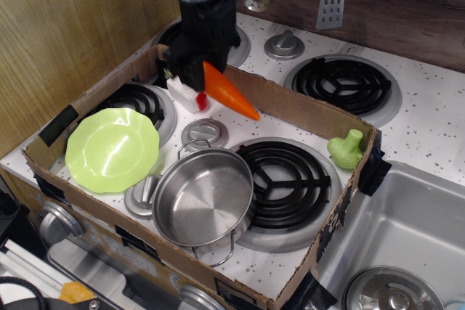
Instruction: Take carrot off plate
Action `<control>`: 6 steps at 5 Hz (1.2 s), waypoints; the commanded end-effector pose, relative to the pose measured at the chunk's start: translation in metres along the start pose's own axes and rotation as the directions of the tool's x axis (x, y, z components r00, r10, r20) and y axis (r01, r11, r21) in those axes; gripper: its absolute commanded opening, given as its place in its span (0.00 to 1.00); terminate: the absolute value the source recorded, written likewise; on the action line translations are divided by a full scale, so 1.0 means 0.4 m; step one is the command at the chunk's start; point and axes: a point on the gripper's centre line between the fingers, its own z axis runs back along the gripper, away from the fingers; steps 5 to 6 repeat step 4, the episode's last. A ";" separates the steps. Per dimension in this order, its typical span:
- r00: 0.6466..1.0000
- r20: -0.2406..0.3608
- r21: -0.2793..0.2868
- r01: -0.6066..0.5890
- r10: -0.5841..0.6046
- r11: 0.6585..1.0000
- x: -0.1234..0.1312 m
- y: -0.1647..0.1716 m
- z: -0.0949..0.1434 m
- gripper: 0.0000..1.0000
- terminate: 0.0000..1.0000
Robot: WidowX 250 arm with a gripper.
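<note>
The black hand [197, 70] is clamped on the carrot [229, 91] at its stem end, holding it in the air just in front of the far cardboard wall, tip slanting down to the right. The plate [112, 149] lies well apart, near left.

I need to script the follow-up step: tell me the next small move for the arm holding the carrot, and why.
Probably lower it straight down and release. The gripper holds the carrot by its stem end in the air, tip slanting toward the speckled stovetop inside the cardboard box. The plate lies bare to the left, so the carrot is already off it; only setting it down seems left.
</note>
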 end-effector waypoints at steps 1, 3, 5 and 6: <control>1.000 0.016 0.106 -0.017 0.015 0.994 -0.023 0.062 -0.009 0.00 0.00; 0.989 -0.121 0.179 0.104 -0.083 0.978 -0.024 0.093 0.044 1.00 0.00; 0.978 -0.180 0.142 0.129 -0.102 0.981 -0.009 0.100 0.099 1.00 1.00; 0.978 -0.180 0.142 0.129 -0.102 0.981 -0.009 0.100 0.099 1.00 1.00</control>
